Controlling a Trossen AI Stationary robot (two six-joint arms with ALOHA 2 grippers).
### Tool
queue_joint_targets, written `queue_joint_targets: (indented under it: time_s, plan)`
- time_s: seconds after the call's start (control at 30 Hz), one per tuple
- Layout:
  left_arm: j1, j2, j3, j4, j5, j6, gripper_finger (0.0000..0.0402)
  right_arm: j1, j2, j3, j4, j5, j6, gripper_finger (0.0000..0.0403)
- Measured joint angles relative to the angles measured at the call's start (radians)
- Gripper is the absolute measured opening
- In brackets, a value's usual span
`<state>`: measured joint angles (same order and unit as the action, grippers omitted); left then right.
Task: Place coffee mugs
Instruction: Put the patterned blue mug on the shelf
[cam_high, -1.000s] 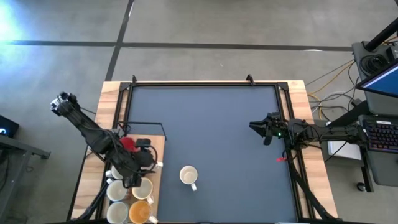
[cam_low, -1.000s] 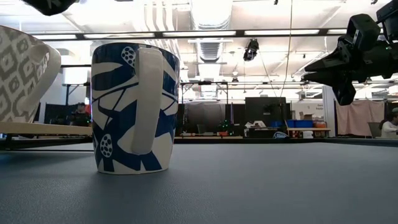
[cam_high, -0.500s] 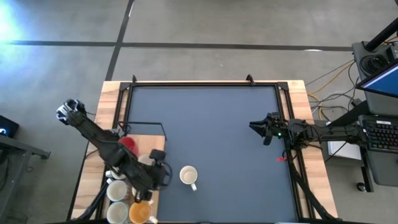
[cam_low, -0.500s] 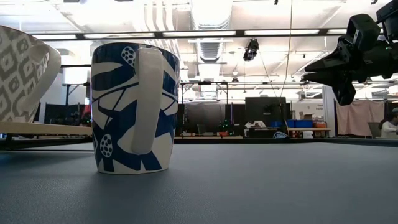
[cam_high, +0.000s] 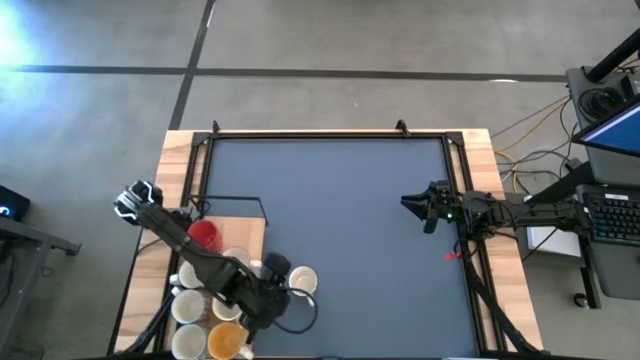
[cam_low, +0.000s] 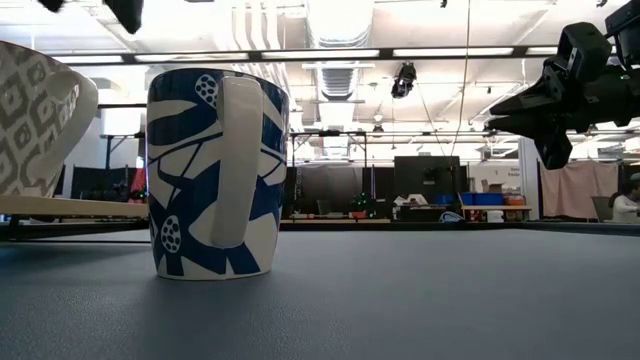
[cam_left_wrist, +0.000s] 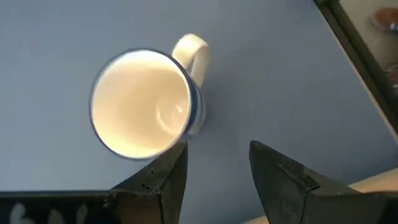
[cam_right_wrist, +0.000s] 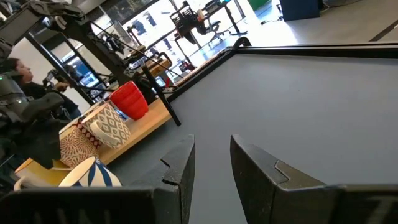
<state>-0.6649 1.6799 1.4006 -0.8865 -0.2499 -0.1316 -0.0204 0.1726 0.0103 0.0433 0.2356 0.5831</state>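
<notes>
A blue-and-white mug (cam_high: 303, 282) stands upright on the dark mat (cam_high: 350, 210), just beside the left gripper (cam_left_wrist: 214, 171), whose fingers are spread and hold nothing. More mugs (cam_high: 205, 300) crowd the wooden board (cam_high: 245, 232) behind that gripper. The right gripper (cam_high: 412, 206) hangs far off, its fingers a little apart and empty.

**Arm status: left reached forward, right parked**

Left dark six-joint arm stretches diagonally from the table's left edge toward the near-centre. Left two-finger gripper (cam_high: 272, 291) points down, fingers (cam_left_wrist: 163, 177) apart, nothing between them. Right dark arm sits at the right edge, right gripper (cam_high: 410, 203) aimed inward, raised off the surface, fingers (cam_right_wrist: 176, 171) narrowly parted, empty.
</notes>
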Motion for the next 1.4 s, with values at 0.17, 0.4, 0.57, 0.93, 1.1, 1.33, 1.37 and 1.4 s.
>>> queue_joint_targets:
  time_s: [0.17, 0.4, 0.57, 0.93, 1.1, 1.33, 1.37, 1.4]
  plan:
    - [0.020, 0.018, -0.022, 0.032, -0.003, 0.091, 0.0156, 0.000, 0.000, 0.000, 0.000, 0.000, 0.000, 0.0091]
    - [0.073, 0.055, -0.036, 0.052, -0.002, 0.208, 0.0156, 0.000, 0.000, 0.000, 0.000, 0.000, 0.000, 0.0091]
    - [0.104, 0.081, -0.035, 0.061, 0.032, 0.272, 0.0155, 0.000, 0.000, 0.000, 0.000, 0.000, 0.000, 0.0091]
    - [0.122, 0.110, -0.036, 0.046, 0.123, 0.300, 0.0030, 0.000, 0.000, 0.000, 0.000, 0.000, 0.000, 0.0091]
    - [0.138, 0.109, -0.035, 0.049, 0.160, 0.227, 0.0016, 0.000, 0.000, 0.000, 0.000, 0.000, 0.000, 0.0091]
    - [0.208, 0.099, -0.020, -0.056, 0.116, -0.130, 0.0008, 0.000, 0.000, 0.000, 0.000, 0.000, 0.000, 0.0091]
    - [0.222, 0.100, -0.015, -0.093, 0.099, -0.176, 0.0009, 0.000, 0.000, 0.000, 0.000, 0.000, 0.000, 0.0091]
    - [0.237, 0.100, -0.008, -0.123, 0.086, -0.216, 0.0009, 0.000, 0.000, 0.000, 0.000, 0.000, 0.000, 0.0091]
